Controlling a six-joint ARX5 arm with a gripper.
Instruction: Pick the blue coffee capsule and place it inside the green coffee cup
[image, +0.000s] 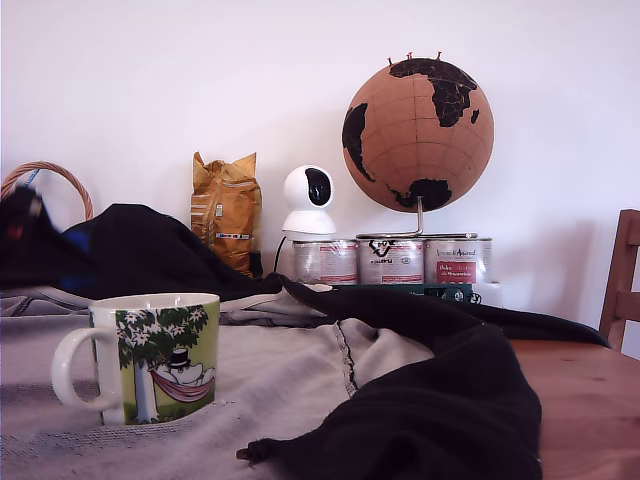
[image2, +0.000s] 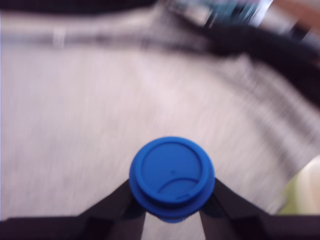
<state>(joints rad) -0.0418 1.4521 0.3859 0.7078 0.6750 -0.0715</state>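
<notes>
The blue coffee capsule (image2: 171, 172) fills the lower middle of the wrist view, flat end toward the camera. My gripper (image2: 172, 202) is shut on it, one black finger (image2: 112, 205) on each side. It hangs above grey cloth (image2: 100, 125), and the picture is smeared by motion. A pale lime-green edge of the green coffee cup (image2: 305, 192) shows at the side of that view. In the exterior view the green coffee cup (image: 155, 355) stands upright on the grey cloth at the left, handle to the left. The capsule shows there only as a blurred blue patch near the left edge.
A black garment (image: 450, 400) lies across the cloth and the wooden table (image: 580, 400). Behind stand three tins (image: 390, 260), a cork globe (image: 418, 135), a white camera (image: 308, 200), a gold bag (image: 225, 210) and a basket (image: 50, 180). A blurred dark shape (image: 20, 225) sits at the exterior view's left edge.
</notes>
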